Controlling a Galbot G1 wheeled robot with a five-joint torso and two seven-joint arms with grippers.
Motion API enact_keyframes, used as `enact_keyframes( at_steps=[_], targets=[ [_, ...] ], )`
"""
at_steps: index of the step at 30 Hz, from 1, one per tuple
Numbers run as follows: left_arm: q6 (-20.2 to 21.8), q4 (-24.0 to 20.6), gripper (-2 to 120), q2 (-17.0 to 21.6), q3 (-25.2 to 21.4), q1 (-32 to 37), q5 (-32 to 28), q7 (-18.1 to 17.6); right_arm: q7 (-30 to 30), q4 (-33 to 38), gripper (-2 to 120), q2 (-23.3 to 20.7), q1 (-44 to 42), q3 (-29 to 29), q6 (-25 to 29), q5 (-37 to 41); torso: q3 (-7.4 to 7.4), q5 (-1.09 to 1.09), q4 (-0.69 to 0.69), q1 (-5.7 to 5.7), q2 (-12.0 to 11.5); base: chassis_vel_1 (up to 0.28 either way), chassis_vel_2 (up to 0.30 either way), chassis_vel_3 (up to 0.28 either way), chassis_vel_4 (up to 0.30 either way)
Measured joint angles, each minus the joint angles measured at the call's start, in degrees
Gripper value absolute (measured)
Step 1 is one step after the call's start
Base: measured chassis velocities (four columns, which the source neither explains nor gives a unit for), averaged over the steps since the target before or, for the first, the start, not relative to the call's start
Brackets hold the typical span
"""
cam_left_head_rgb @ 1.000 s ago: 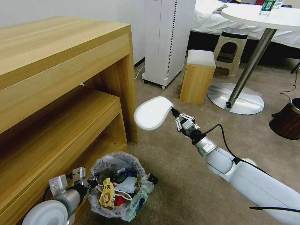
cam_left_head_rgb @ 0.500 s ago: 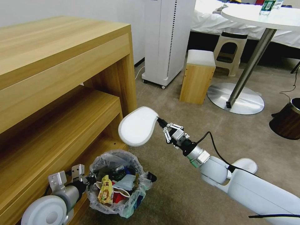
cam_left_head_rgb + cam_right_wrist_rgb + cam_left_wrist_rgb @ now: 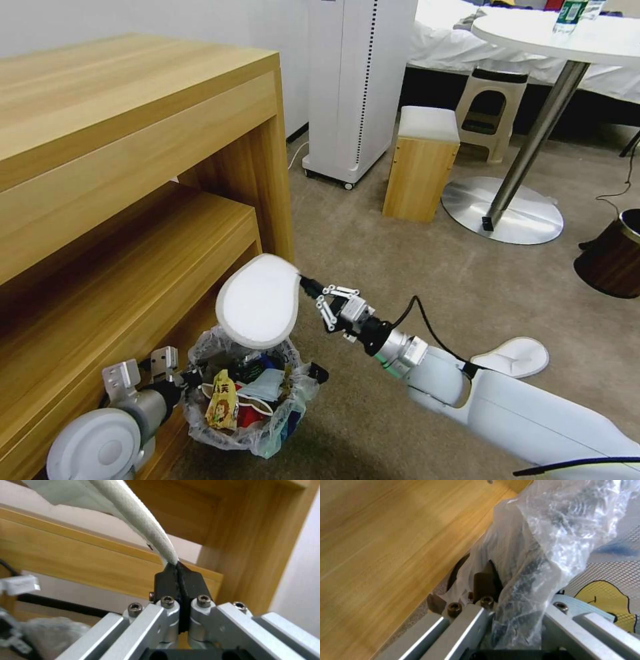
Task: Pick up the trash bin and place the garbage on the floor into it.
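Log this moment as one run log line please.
right gripper: shut on white slipper, above trash bin | left gripper: shut on bin rim | second slipper: on floor

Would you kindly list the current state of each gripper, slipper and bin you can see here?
Right gripper: shut on the held slipper's edge.
Held slipper: raised, over the trash bin.
Left gripper: shut on the trash bin's rim and bag.
Trash bin: upright, nearly full of litter.
Other slipper: lying flat on the floor.
Brown bin: upright on the floor.

A hotel-like bedroom is showing: white-sheeted bed [image 3: 440,40], round white table [image 3: 567,33], beige short-pile carpet [image 3: 413,260], wooden shelf unit [image 3: 133,167].
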Motion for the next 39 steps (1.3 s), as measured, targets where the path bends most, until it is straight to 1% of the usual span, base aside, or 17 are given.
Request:
enact_keyframes(
  at_steps=[5, 11, 13, 18, 25, 29, 34, 39],
  targets=[
    [-0.07, 1.30, 0, 0.33, 0.60, -1.43, -1.07, -0.34, -1.63, 0.08, 0, 1.68, 1.02, -2.80, 1.18, 2.63, 0.00, 0.01, 0.00, 0.00, 0.00, 0.000, 0.000, 0.000, 0.000],
    [-0.09, 1.93, 0, 0.66, 0.81, -2.21, -1.88, -0.56, -2.66, 0.08, 0, 2.35, 1.52, -4.61, 1.54, 3.84, 0.00, 0.01, 0.01, 0.00, 0.00, 0.000, 0.000, 0.000, 0.000],
    [-0.12, 2.74, 0, 1.27, 0.83, -3.07, -2.80, -0.67, -3.48, -0.04, 0, 2.46, 1.64, -5.80, 1.89, 4.04, 0.00, 0.02, 0.00, 0.00, 0.00, 0.000, 0.000, 0.000, 0.000],
    [-0.21, 3.41, 0, 1.72, 0.85, -3.93, -3.52, -0.81, -3.70, -0.08, 0, 2.61, 1.51, -6.73, 2.12, 4.56, -0.01, 0.02, 0.02, -0.01, 0.00, 0.000, 0.000, 0.000, 0.000],
    [-0.44, 4.33, 0, 2.11, 1.20, -5.20, -4.37, -1.15, -3.83, -0.73, 0, 3.37, 0.67, -7.75, 2.28, 4.44, -0.01, 0.03, 0.00, -0.01, 0.00, 0.000, 0.000, 0.000, 0.000],
    [-0.53, 4.34, 0, 2.11, 1.20, -5.06, -4.39, -1.20, -3.96, -0.30, 0, 2.79, 0.75, -7.78, 2.28, 4.18, -0.01, 0.03, 0.00, -0.01, 0.00, 0.000, 0.000, 0.000, 0.000],
    [-0.68, 4.43, 0, 2.41, 0.80, -4.86, -4.44, -1.20, -4.25, 1.08, 0, 0.86, 0.70, -7.11, 2.17, 4.18, 0.00, 0.02, -0.01, -0.01, 0.00, 0.000, 0.000, 0.000, 0.000],
    [-0.82, 4.49, 0, 2.50, 0.45, -4.85, -4.65, -1.33, -4.28, 1.64, 0, 0.19, 0.00, -6.90, 2.06, 4.02, 0.00, 0.02, 0.00, -0.01, 0.00, 0.000, 0.000, 0.000, 0.000]
  ],
)
